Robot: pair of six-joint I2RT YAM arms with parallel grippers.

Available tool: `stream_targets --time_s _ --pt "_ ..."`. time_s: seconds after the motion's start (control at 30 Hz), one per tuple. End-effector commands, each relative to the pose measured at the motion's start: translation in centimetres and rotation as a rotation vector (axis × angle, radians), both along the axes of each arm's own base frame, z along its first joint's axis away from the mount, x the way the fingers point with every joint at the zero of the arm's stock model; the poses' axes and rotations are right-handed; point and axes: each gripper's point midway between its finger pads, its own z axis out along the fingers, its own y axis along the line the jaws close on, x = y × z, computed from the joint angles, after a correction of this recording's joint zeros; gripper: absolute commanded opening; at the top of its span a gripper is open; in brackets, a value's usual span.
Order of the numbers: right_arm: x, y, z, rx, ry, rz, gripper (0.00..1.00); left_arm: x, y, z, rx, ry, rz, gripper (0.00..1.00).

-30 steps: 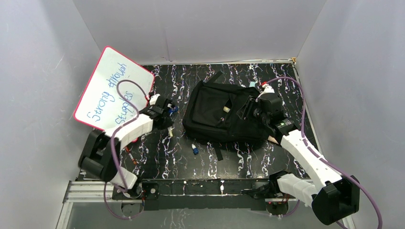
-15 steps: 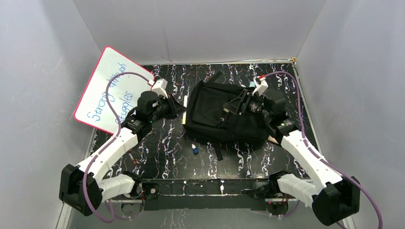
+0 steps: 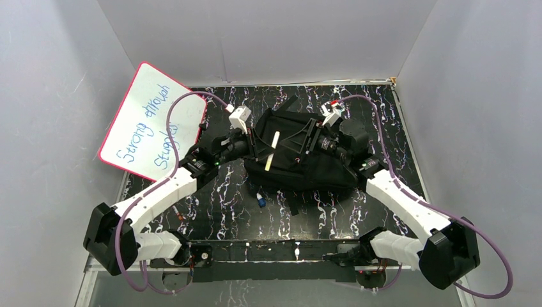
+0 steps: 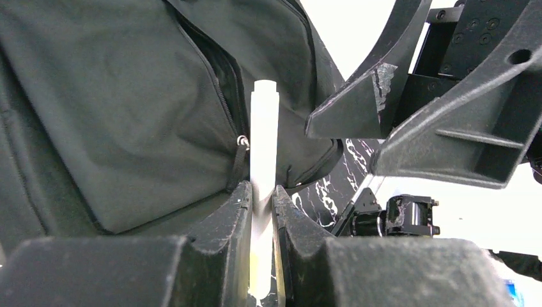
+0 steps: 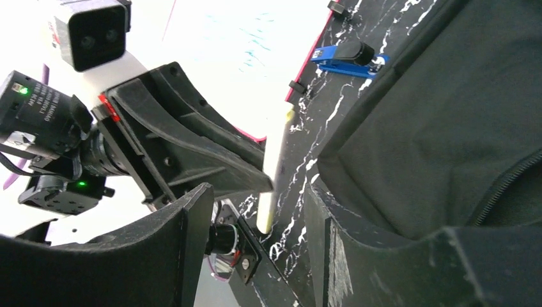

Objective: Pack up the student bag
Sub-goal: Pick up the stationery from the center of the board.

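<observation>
The bag (image 3: 291, 171) lies flat on the table (image 3: 211, 204), directly under and ahead of both sets of fingers. The left gripper (image 4: 261, 195) is clamped on the lower part of a white pen (image 4: 264, 141), which stands up past the fingertips. In the left wrist view its tip is level with a gaping zip (image 4: 220, 77) in the fabric just beyond. The right gripper (image 5: 255, 195) faces it across the bag with its fingers well apart and nothing between them. Both of those fingers are in the air above the bag, clear of its cloth. Farther out from the left fingers, back toward the arm bases, a small blue-capped thing (image 3: 261, 201) lies just beside the bag's near edge. A whiteboard (image 3: 150, 121) leans well off behind the left arm. Packing looks only partly done. The pen is lifted and brought to the opening but is not yet inside, and the blue-capped thing is outside too. How much the bag already holds is hidden. A second ago the left arm was drawn back near the whiteboard, and half a second ago its fingers were just beside the bag's edge. Now they are over the bag, while the right fingers have swung toward them and spread wider.
</observation>
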Motion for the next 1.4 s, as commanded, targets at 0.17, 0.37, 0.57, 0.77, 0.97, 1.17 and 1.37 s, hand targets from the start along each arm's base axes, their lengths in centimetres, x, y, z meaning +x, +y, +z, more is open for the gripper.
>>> stream_targets --time_s 0.17,0.37,0.57,0.77,0.97,1.17,1.37 --pt "0.5 0.8 2.1 0.092 -0.032 -0.071 0.59 0.1 -2.4 3.5 -0.064 -0.074 -0.038 0.0" --pt "0.8 1.1 1.0 0.091 0.022 -0.098 0.53 0.0 -2.9 3.6 -0.056 -0.078 -0.032 0.0" --pt "1.0 1.4 0.7 0.087 0.032 -0.1 0.47 -0.2 -3.2 3.4 -0.052 -0.074 -0.04 0.0" --pt "1.1 1.6 0.1 0.082 0.045 -0.1 0.4 -0.5 -3.4 3.4 -0.046 -0.079 -0.049 0.0" --pt "1.2 1.8 -0.3 0.079 0.055 -0.094 0.33 -0.7 -3.6 3.2 -0.043 -0.08 -0.059 0.0" --pt "1.2 1.6 -0.2 0.078 0.049 -0.106 0.15 -0.5 -3.7 3.0 -0.027 -0.07 -0.06 0.07" --pt "2.0 -0.5 0.2 0.031 0.02 -0.227 0.04 -0.4 -3.7 3.4 -0.019 -0.077 -0.06 0.35"
